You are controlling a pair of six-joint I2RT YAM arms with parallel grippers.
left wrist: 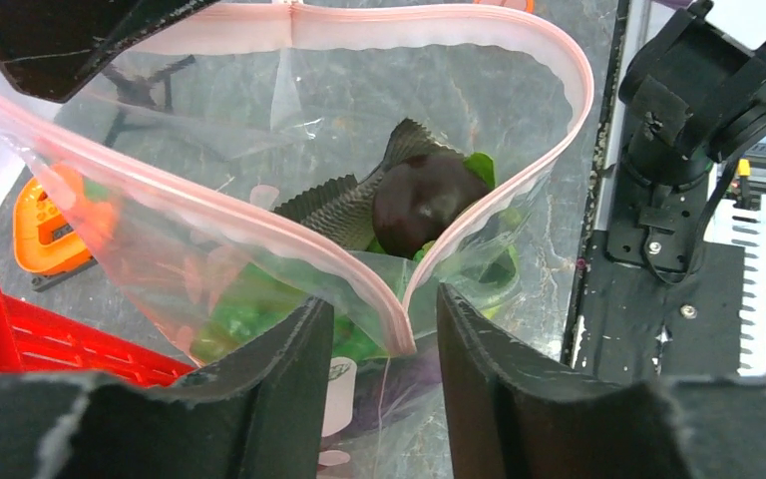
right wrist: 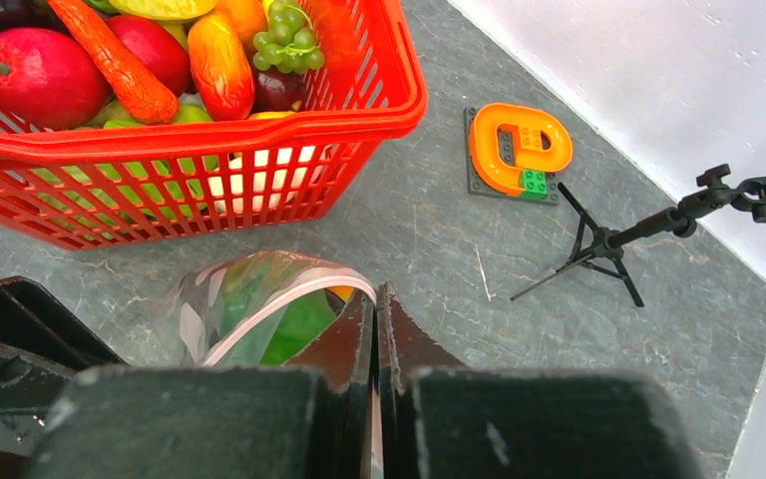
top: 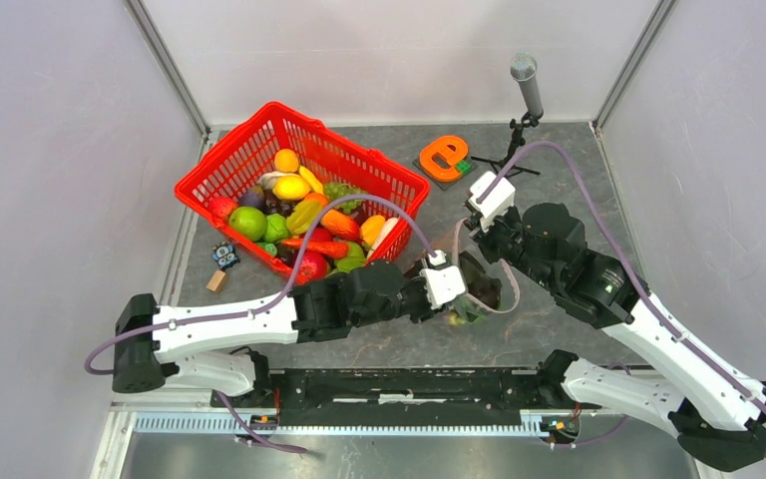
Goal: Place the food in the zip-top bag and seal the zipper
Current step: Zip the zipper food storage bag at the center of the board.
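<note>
Quick read on this one: the zip-top bag (left wrist: 160,235) sits mid-worktop (right wrist: 439,249), just beside the near wall of the red basket (right wrist: 209,127), strung between the two arms. Food's already in there, green leafy stuff (left wrist: 249,309) at the bottom w/ a dark round piece (left wrist: 429,200) on top. The mouth is wide open though.

The bit that matters imo is the zipper (left wrist: 259,228). Its pink strip runs lengthwise away from the left gripper (left wrist: 384,299) toward the right gripper (right wrist: 374,289), and the two lips bow apart into a big loop in between. The near corner, where both lips meet in a point, pokes right into the gap between the left gripper's fingers (left wrist: 289,369). Those fingers stand apart w/ daylight either side of the corner, so nothing's pinched yet afaict.

The right gripper is clamped flat, fingers pressed together, and the strip runs straight into them, so it's prob pinching the far part of the bag's rim and holding it up.

So the left arm is the one sitting on the unsealed end. Next move, I'd guess: squeeze that corner, then run along the strip toward the right gripper. Risk is one lip slipping out sideways b/c the loop is so wide.
</note>
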